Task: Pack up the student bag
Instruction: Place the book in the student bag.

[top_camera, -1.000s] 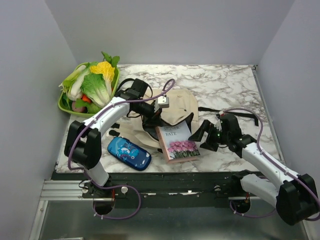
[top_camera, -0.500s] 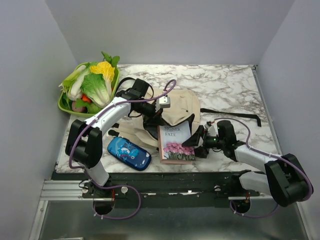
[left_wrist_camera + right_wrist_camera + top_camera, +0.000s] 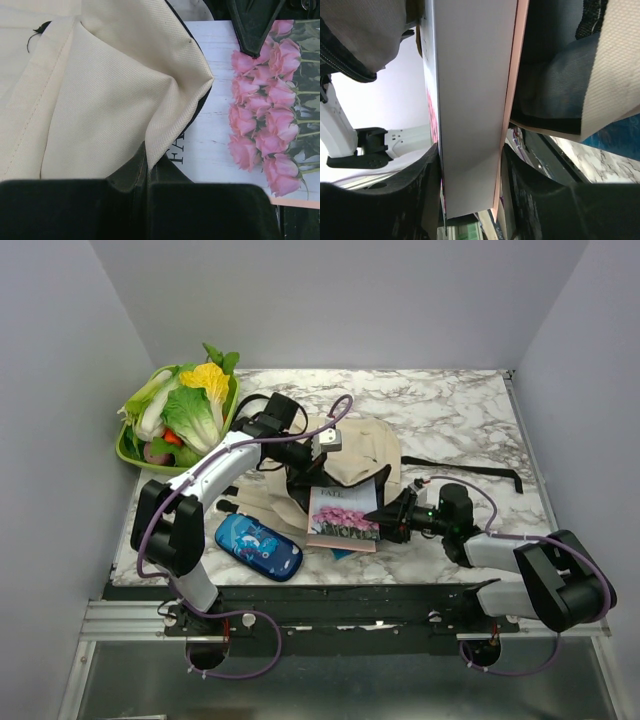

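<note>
Top external, centre of frame: we see the bag [image 3: 365,450] lying slumped, our left claw [image 3: 312,468] pinched on its opening edge, our right claw [image 3: 392,520] clamped on the book [image 3: 345,520] at its mouth.

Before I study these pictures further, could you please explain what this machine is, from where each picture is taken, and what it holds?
These are two robot arms, bolted at the near edge of a marble table. One picture looks down from above and behind them. The other two come from a small camera on each wrist. On the table are a beige backpack, a dark-blue pencil case and a green basket of vegetables. The left tool pinches the backpack's cloth at its opening. The right tool grips a book with pink roses on its cover. One edge of the book lies under the backpack's cloth.
</note>
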`<move>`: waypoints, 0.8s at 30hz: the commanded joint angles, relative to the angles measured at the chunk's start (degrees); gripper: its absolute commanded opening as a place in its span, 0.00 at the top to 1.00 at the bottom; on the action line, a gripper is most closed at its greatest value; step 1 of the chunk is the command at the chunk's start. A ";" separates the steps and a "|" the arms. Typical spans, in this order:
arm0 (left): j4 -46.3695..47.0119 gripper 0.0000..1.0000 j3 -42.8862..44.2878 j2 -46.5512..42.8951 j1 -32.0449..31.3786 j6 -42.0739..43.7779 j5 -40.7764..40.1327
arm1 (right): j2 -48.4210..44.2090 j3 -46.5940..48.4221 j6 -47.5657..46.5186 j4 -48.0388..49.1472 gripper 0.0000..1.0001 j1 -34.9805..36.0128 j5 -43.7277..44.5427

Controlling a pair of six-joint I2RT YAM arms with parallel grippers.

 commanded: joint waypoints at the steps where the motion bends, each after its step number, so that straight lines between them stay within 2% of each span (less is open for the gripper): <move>1: -3.64 0.98 3.42 -2.12 -0.48 1.93 -0.81 | -0.07 1.35 4.62 6.39 0.69 0.01 2.48; 2: -4.52 0.97 3.51 -2.29 -0.48 2.46 -1.16 | -0.07 1.61 4.53 5.61 0.74 0.10 3.26; 3: -5.58 0.91 3.60 -2.29 -0.48 3.25 -1.78 | -0.07 1.70 4.97 4.64 0.76 0.10 3.71; 8: -4.89 0.71 1.32 -3.69 -1.01 3.96 -6.35 | 1.51 2.49 4.01 3.94 0.77 0.45 3.71; 12: -0.24 0.54 1.31 -4.75 -3.38 1.42 -10.56 | 1.33 4.16 -1.26 -4.93 0.66 0.71 4.85; 14: 1.88 0.52 2.10 -4.41 -5.49 -0.08 -11.88 | 1.42 5.12 -2.49 -6.35 0.62 0.71 5.20; 17: 3.81 0.49 3.77 -3.44 -8.30 -0.70 -15.66 | 1.16 6.44 -4.87 -9.69 0.60 0.71 6.08; 19: 6.00 0.41 3.69 -3.09 -9.53 -0.79 -18.99 | 1.07 7.06 -5.93 -11.28 0.60 0.71 6.43; 21: 7.76 0.30 3.16 -2.12 -10.76 -1.22 -21.20 | 1.42 6.97 -5.75 -10.67 0.60 0.71 6.35; 24: 10.84 0.27 3.07 -0.72 -11.38 -1.84 -24.28 | 1.51 6.62 -5.58 -9.87 0.60 0.71 6.08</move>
